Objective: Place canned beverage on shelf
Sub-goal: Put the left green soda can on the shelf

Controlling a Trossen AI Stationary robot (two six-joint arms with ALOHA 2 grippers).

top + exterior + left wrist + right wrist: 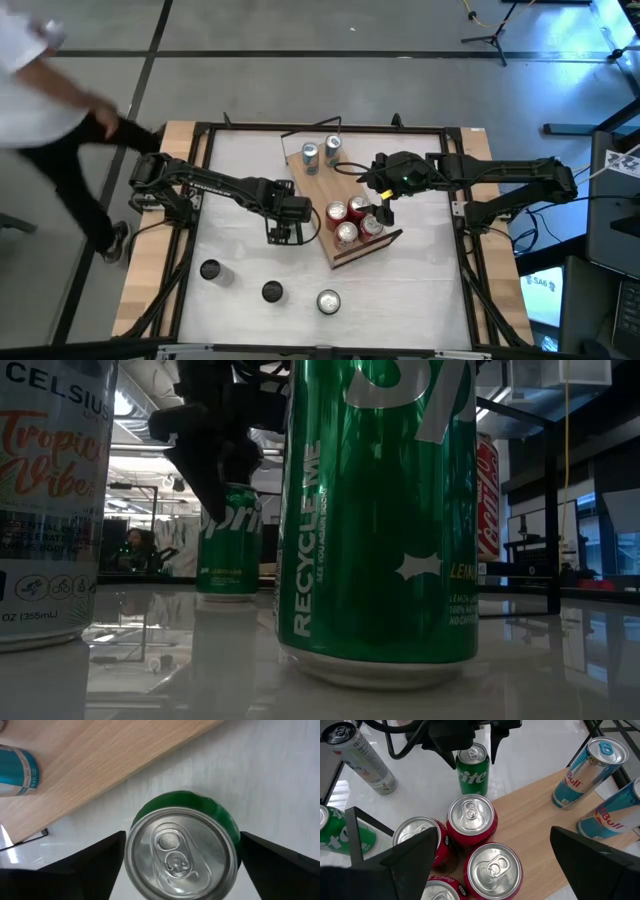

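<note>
Green Sprite can (182, 851), silver top up, stands on the white table (420, 280) just beside the shelf (320, 185) at mid-frame. We see the left gripper (283, 234) open around it, fingers not touching. Over the shelf's red cans (352, 222), the right gripper (383, 212) hangs open.

Blurred at the high view's left edge: a person (45, 90), head and upper body cut off. Under the left tool (282, 233), the green can (182, 851) hidden from above; cut off by the left wrist view's lower edge. In the low view, nearest green can (378, 510) cropped at its top, lettering incomplete; white can (50, 500) cropped at the left edge; red can (487, 495) mostly hidden behind. Blue cans (590, 772) partly cut off in the right wrist view.
</note>
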